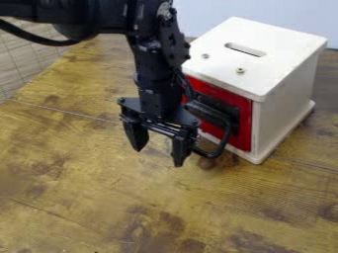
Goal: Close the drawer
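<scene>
We see the gripper [158, 144] just left of center, fingers pointing down, tips apart, open, nothing between them, above the wood table [93, 198]. Next, toward 2 o'clock of the gripper, the black handle [222, 128] sticks out from the red drawer [240, 107]; we can't tell if gripper and handle touch. The drawer sits in the white cabinet [271, 74], at 1 to 2 o'clock in view, slot on top.

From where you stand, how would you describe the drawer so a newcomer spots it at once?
Find the white cabinet on the wooden table. The drawer is in its side facing the robot arm, the only red front there.
</scene>
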You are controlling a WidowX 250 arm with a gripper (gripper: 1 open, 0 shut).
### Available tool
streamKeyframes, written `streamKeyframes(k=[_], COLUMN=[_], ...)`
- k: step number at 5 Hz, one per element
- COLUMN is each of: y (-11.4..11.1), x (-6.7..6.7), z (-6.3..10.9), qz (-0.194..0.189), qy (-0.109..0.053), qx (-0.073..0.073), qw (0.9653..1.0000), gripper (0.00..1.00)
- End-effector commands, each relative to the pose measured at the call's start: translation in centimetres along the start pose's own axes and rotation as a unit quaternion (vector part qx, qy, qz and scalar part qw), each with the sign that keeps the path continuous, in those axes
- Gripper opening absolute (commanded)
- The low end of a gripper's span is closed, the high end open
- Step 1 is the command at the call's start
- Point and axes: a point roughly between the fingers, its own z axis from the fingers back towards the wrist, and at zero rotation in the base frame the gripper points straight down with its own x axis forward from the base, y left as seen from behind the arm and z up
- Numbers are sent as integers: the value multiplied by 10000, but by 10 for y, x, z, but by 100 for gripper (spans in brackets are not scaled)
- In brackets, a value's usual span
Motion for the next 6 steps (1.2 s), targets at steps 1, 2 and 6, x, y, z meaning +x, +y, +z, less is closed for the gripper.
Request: streamKeyframes(k=[1,2,6], y=[4,5,5], x=[5,5,5], z=[33,32,30], qz=[33,56,113], qy=[-512,-562,-691], qx=[-11,-8,-23], qw=[9987,9984,9975], gripper=[100,100,100])
